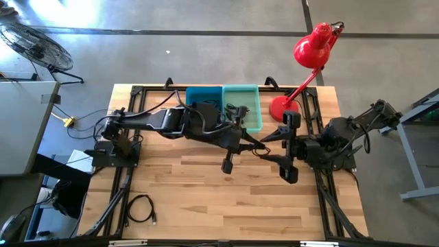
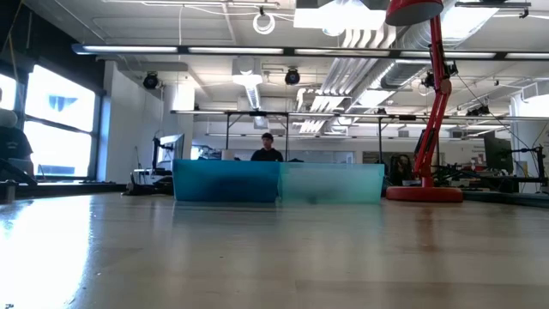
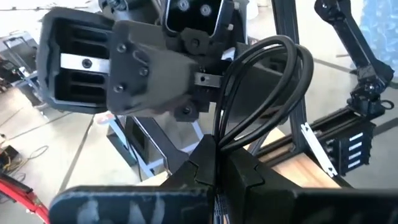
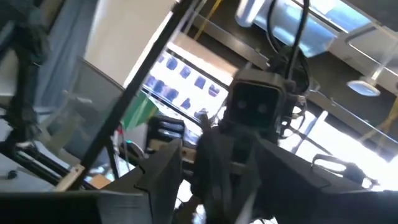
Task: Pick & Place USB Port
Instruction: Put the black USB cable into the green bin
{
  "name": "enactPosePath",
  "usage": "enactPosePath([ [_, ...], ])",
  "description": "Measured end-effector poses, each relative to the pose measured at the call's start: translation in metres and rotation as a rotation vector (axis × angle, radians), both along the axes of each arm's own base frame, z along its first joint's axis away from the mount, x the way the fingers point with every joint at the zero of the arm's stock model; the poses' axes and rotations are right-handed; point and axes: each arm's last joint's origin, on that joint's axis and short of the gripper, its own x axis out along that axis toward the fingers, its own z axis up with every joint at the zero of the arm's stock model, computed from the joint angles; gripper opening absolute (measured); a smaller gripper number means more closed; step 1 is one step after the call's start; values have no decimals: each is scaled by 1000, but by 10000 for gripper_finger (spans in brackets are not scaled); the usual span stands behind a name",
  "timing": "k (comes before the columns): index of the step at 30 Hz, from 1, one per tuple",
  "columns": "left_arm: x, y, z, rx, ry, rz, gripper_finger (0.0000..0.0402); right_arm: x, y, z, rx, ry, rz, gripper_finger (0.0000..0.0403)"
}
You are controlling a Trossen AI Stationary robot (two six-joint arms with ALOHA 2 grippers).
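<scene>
A black looped USB cable [image 1: 265, 140] hangs in the air between my two grippers, above the table's middle. My left gripper [image 1: 251, 143] reaches in from the left and is shut on it; the left wrist view shows the loop [image 3: 273, 68] rising past the fingers. My right gripper [image 1: 283, 147] faces it from the right with its fingers half open. In the right wrist view those fingers [image 4: 163, 171] stand on either side of the left gripper's tip. Whether they touch the cable cannot be told. A second black cable [image 1: 140, 207] lies coiled on the table at the near left. My left gripper pinches the bunched strands of the cable at the foot of the loop [image 3: 219, 142] between its two fingers. The fingers come level from the table's left. The loop sticks out beyond the fingertips toward the right gripper, lifted clear of the table.
A blue bin [image 1: 204, 96] and a teal bin [image 1: 241, 95] stand side by side at the table's far edge; they also show in the low view [image 2: 227, 182]. A red desk lamp [image 1: 312, 51] stands at the far right. A person shows far off in the room behind.
</scene>
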Motion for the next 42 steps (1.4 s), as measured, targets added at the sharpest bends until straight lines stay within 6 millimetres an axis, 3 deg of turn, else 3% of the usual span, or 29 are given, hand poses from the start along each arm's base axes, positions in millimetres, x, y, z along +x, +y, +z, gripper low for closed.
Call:
enactPosePath([
  [6, 5, -1, -5, 2, 11, 0, 1, 1, -1, -2, -38, 17, -47, 148],
  [14, 4, 0, -5, 3, 14, 6, 3, 1, -1, -3, -80, 27, -76, 10],
  [19, 4, 1, -7, 7, 41, 34, 26, 1, -2, -4, -71, 35, -92, 5],
  [25, -4, 5, -18, -80, 212, 78, 59, 2, -3, -8, -51, 79, -141, 1],
  [32, -38, 12, -19, -43, 411, 176, 66, 1, -6, -15, -6, 176, -198, 1],
  [37, -80, 22, -17, -57, 599, 293, 66, 3, -8, -27, 17, 288, -282, 0],
  [42, -112, 22, -27, -71, 825, 430, 66, 8, -32, -37, 169, 368, -430, 0],
])
